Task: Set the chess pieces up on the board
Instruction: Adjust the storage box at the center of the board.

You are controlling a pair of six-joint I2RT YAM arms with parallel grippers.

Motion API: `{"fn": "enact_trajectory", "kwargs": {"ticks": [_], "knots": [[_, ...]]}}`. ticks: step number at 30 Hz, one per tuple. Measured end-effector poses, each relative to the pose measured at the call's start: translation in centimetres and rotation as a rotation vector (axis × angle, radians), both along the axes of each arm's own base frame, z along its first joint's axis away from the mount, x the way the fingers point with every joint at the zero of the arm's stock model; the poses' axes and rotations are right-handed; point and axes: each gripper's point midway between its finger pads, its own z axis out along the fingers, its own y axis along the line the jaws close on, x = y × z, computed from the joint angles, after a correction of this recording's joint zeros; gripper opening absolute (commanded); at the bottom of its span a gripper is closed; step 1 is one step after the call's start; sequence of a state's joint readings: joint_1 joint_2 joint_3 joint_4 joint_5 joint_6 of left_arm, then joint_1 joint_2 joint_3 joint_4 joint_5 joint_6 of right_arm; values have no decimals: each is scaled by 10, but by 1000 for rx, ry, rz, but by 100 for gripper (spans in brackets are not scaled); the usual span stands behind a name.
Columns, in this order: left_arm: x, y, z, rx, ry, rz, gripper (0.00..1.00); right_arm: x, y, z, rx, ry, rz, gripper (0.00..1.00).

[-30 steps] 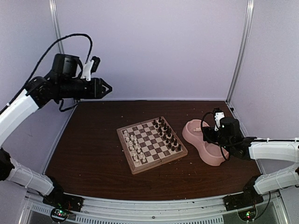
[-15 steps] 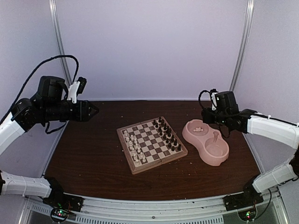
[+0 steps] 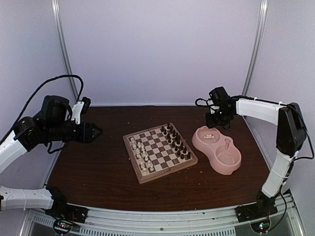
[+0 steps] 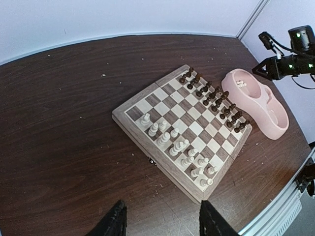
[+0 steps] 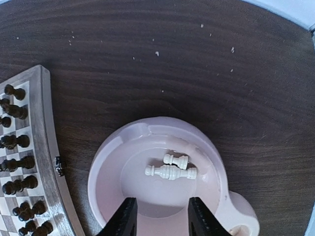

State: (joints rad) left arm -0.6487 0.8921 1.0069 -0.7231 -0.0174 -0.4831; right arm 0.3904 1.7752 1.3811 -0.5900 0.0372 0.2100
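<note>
Dark brown wood tops the desk point(image 3: 98, 172), and the board point(image 3: 158, 151) lies near its middle, turned at a slant to the near edge. Cream-white chess pieces point(image 3: 140, 152) stand in two ragged rows along the board's left side. The dark pieces point(image 3: 176, 142) line its right side. Just right of the board, toward the desk's right edge, sits a pink double bowl point(image 3: 211, 156). In its far compartment three more cream-white pieces point(image 5: 171, 171) lie on their sides, close together.

The left hand point(image 3: 98, 131) hovers above the desk's left edge, about level with the board, its fingers parted and holding nothing. Farther back, toward the far right corner, the right hand point(image 3: 211, 123) hangs over the bowl's far compartment. Its fingers are moderately apart and empty, and it is clear of the three pieces below.
</note>
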Motion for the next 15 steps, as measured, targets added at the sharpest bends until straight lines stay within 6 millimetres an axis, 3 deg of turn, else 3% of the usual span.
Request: {"fn": "enact_trajectory", "kwargs": {"ticks": [3,7,11,15], "knots": [[-2,-3,0,-9,6,-16,51,0,2,-31,-18,87,8,25],[-3,-7,-2,-17,17,-37,51,-18,3,-67,-16,200,25,19],[-1,-13,-8,-20,34,-54,51,-52,-1,-94,4,290,36,14],[2,-20,-16,-15,61,-71,51,-91,-13,-102,11,344,32,16]]}}
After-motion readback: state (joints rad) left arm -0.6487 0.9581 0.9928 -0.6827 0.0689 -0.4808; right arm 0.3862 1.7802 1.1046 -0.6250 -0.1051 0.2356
